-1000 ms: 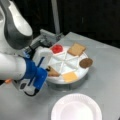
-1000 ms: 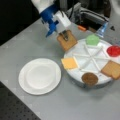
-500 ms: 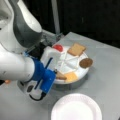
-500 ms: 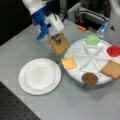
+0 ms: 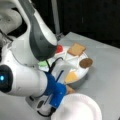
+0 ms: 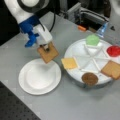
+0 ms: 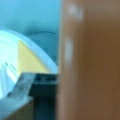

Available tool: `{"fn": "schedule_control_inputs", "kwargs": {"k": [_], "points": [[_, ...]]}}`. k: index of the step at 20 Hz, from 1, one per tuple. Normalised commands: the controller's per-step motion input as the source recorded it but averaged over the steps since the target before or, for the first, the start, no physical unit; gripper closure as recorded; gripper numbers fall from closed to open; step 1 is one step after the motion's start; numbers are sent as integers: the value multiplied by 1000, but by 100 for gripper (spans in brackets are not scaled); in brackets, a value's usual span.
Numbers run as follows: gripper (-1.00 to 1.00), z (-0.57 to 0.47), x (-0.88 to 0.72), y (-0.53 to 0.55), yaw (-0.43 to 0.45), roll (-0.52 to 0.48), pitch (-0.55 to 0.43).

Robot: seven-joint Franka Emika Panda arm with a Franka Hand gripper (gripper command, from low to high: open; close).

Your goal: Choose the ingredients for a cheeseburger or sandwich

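My gripper (image 6: 46,48) is shut on a tan bread square (image 6: 49,54) that hangs tilted above the far right rim of the white plate (image 6: 40,77). In a front view the held bread (image 5: 70,89) peeks out beside the blue wrist, just above the plate (image 5: 81,108). In the wrist view that bread (image 7: 90,62) fills the right half. The divided tray (image 6: 69,52) holds the orange cheese (image 6: 69,63), brown patty (image 6: 89,78), another bread square (image 6: 112,70), red tomato (image 6: 113,50) and green lettuce (image 6: 92,40). No stacked sandwich shows.
The plate carries nothing. A grey metal fixture (image 6: 85,15) with a small orange piece (image 6: 81,28) stands behind the tray. My arm's white body (image 5: 32,45) hides the tray's left side in a front view, where cheese (image 5: 71,77), patty (image 5: 86,63) and bread (image 5: 76,49) show.
The arm has carried the bread square away from the tray and toward the white plate; it now hangs over the plate's rim. The tray pieces have not moved.
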Motion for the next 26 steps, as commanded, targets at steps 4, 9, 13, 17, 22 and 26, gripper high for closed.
{"fn": "schedule_control_inputs", "kwargs": {"k": [4,9,13,17,22,26], "points": [[100,-136,521,-210,288,256,-8],[100,-109,503,-250,265,304,-21],[100,-61,465,-279,246,305,-36],[100,-71,456,-278,222,289,-31],[100,-87,454,-229,186,257,-28],[100,-74,447,-168,147,256,-40]]}}
